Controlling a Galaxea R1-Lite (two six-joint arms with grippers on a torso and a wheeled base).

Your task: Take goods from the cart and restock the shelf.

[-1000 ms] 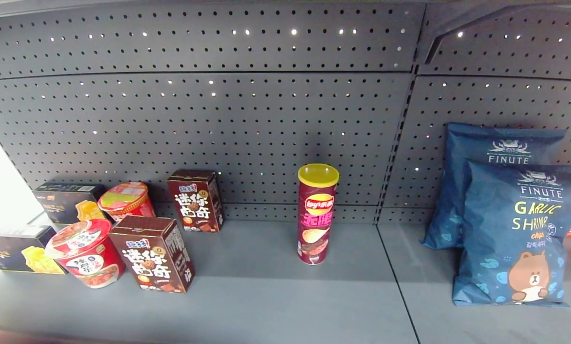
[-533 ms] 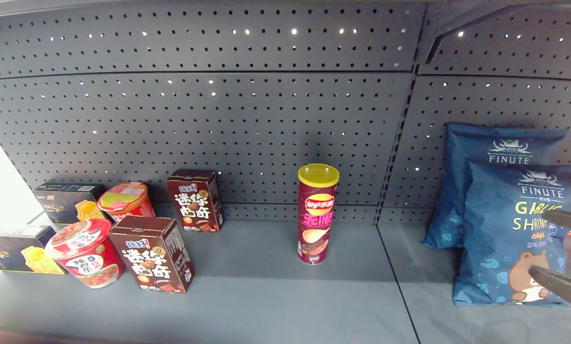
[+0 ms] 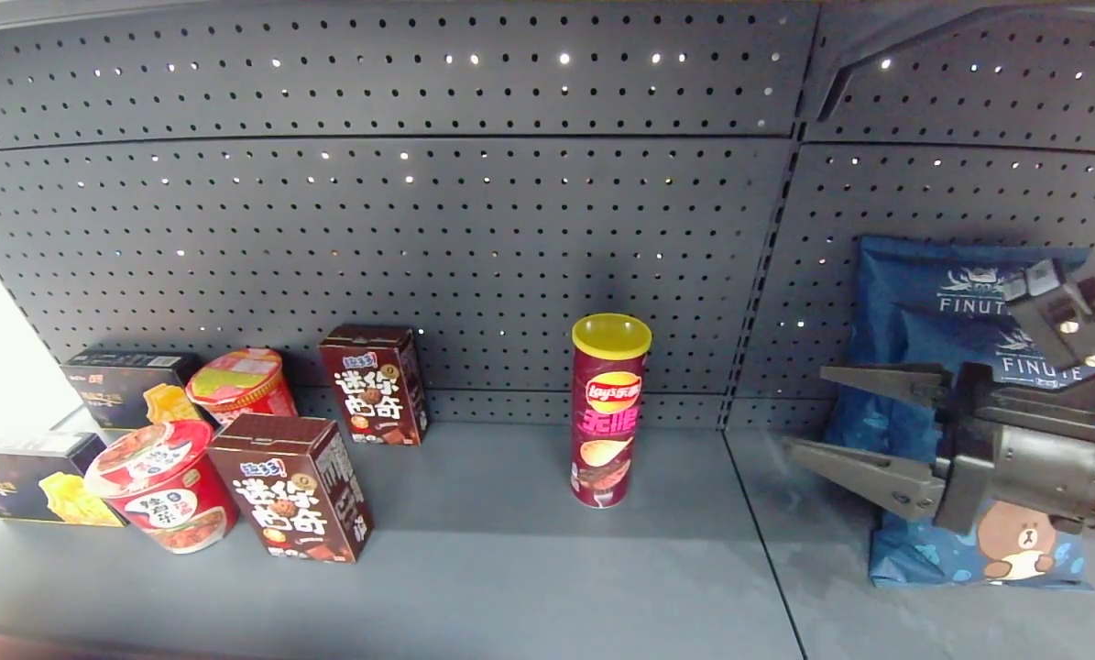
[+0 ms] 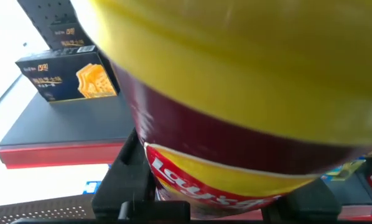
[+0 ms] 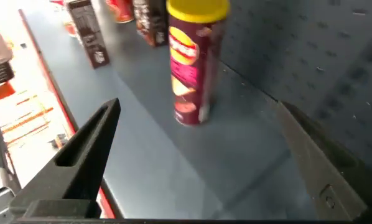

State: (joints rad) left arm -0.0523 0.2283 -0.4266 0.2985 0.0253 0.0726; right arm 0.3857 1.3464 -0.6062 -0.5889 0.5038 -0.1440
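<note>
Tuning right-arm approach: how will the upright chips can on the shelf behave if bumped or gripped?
The standing can is tall on a narrow base, so a bump near its lid likely tips it. Round-bodied, it would probably roll once down. The open right hand looks wide enough to span it.

Head view: high up, facing forward and down onto shelf [image 3: 510,568], mid-distance. Right wrist view: low over same shelf [image 5: 173,162], looking out between spread fingers of right gripper [image 5: 198,104] at standing can [image 5: 195,62], the same one head view has centre [image 3: 609,412]. Left wrist view: pressed right up against near can [image 4: 236,93].
</note>
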